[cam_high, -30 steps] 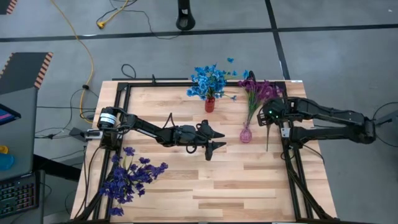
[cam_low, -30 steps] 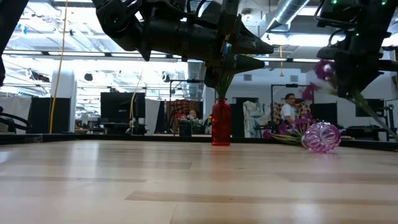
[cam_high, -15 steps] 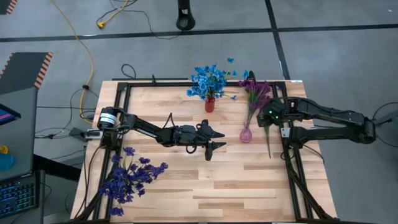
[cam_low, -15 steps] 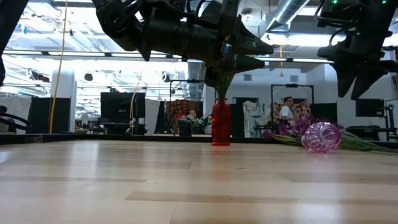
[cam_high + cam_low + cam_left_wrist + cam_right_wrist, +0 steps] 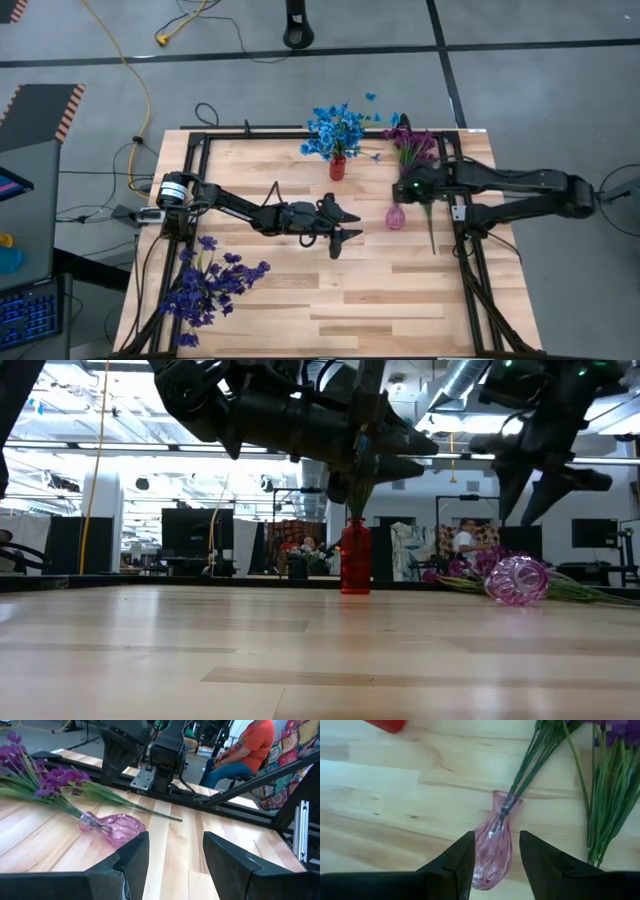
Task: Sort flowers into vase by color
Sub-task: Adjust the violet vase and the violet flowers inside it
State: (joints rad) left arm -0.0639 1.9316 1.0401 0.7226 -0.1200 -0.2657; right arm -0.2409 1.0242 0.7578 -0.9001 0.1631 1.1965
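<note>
A pink glass vase [image 5: 396, 215] [image 5: 517, 580] [image 5: 492, 845] lies on its side, its mouth toward the far edge. Stems of magenta flowers [image 5: 413, 148] stick into that mouth. More magenta flowers [image 5: 605, 810] lie loose on the table just right of it. A red vase [image 5: 337, 168] [image 5: 355, 557] stands upright holding blue flowers [image 5: 335, 130]. Dark indigo flowers [image 5: 210, 285] lie in a heap near the near-left corner. My right gripper [image 5: 402, 192] [image 5: 492, 865] hovers open above the pink vase. My left gripper [image 5: 352, 226] [image 5: 172, 860] hangs open over the table's middle, left of the pink vase.
A black metal frame [image 5: 470, 250] runs along the table's left, far and right sides. A few blue blossoms [image 5: 375, 157] stick out from the bunch in the red vase. A seated person in an orange shirt [image 5: 250, 745] is beyond the right edge. Bare wood [image 5: 380, 300] spans the near half.
My right gripper let go of a magenta flower it held up a second ago; the flower now lies on the table beside the pink vase. The gripper then moved toward the table's left, ending over the pink vase. The left arm kept still.
</note>
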